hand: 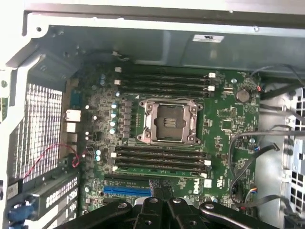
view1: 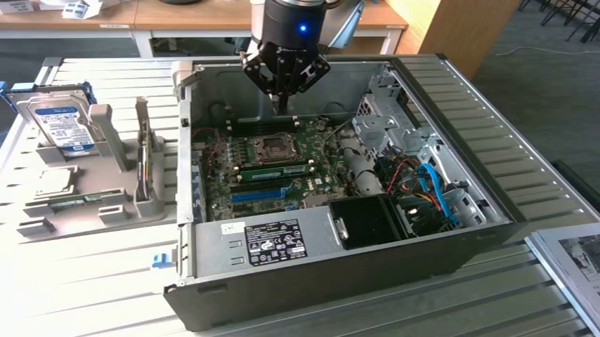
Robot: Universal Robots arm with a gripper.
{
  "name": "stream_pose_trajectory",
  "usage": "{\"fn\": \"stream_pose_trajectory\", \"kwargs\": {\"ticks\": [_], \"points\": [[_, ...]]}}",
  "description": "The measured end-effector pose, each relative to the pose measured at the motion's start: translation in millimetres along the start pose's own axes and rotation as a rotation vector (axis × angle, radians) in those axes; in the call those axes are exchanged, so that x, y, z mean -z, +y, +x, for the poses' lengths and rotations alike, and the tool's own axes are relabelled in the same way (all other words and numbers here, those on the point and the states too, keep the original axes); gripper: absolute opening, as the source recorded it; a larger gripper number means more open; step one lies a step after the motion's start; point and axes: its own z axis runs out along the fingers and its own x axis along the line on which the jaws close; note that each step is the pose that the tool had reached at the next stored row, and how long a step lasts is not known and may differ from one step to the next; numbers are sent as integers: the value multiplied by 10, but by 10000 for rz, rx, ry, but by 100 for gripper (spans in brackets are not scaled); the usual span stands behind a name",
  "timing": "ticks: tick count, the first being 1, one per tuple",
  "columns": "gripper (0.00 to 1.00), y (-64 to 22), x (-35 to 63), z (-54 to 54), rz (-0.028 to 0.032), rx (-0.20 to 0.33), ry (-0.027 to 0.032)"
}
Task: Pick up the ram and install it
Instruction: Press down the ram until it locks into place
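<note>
The ram (view1: 277, 170) sits seated in a slot on the motherboard (view1: 272, 179), below the hand (view1: 284, 95) and just past the empty CPU socket (hand: 170, 121) from it. The hand (hand: 162, 191) hangs over the open case (view1: 450, 126), fingers pinched together, holding nothing. A hard drive (view1: 61, 123) stands in a holder (view1: 94, 203) on the counter (view1: 75, 281), well off to its side.
</note>
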Motion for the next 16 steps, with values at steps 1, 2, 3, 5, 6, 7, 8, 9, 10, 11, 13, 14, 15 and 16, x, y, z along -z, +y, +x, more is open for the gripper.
{"fn": "stream_pose_trajectory", "kwargs": {"ticks": [1, 2, 3, 5, 6, 7, 8, 9, 10, 11, 13, 14, 15, 16], "points": [[10, 0, 0, 0, -4, -99, -2], [10, 0, 0, 0, -5, -134, -4], [10, 0, 0, 0, -6, -134, -4], [10, 0, 0, 0, -6, -135, -5], [10, 0, 0, 0, -6, -135, -4], [10, 0, 0, -1, -6, -136, -5], [10, 0, 0, -3, -6, -135, -4], [10, -1, 0, -7, -6, -133, -4], [10, -1, 1, -11, -6, -134, -4], [10, -1, 1, -16, -5, -136, -3], [10, -2, 2, -42, -6, -135, -5], [10, -2, 3, -51, -6, -136, -4], [10, -2, 3, -59, -6, -139, -4], [10, -2, 3, -65, -6, -142, -4]]}}
